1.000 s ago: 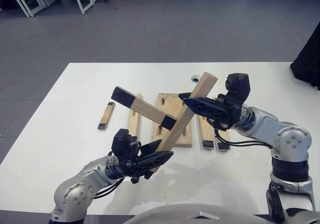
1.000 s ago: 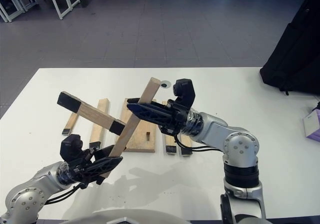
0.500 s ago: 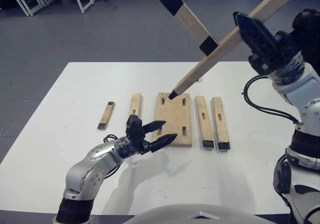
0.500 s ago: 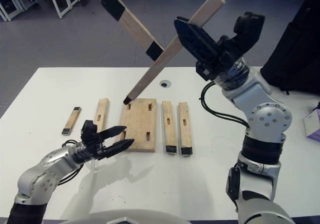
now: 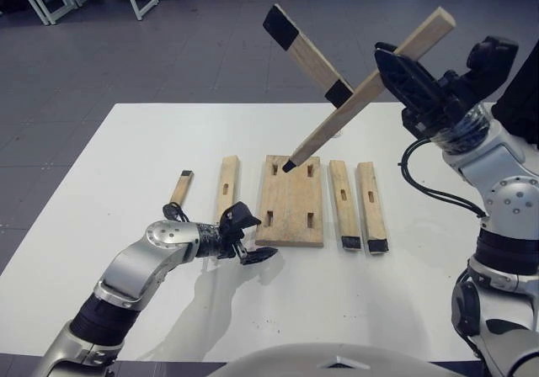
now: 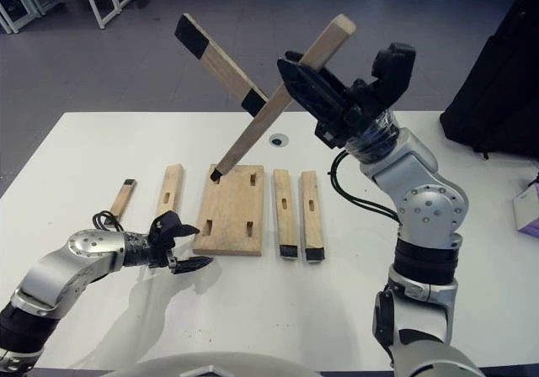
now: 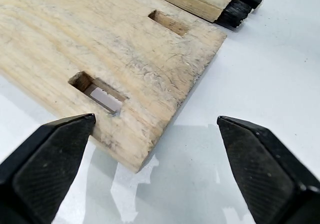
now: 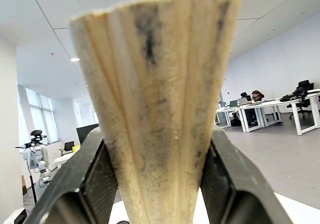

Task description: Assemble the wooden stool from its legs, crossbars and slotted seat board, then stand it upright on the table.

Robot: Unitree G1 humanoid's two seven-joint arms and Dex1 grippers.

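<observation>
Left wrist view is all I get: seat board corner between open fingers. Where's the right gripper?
Observer: The right gripper is raised above the table, shut on a long wooden leg.
Operator: Leg bare?
Observer: No, a black-ended wooden bar crosses it, meeting it just below the grip.
Operator: Where's the leg's lower end?
Observer: Its black tip hangs over the seat board's far edge. I can't tell whether it touches.
</observation>
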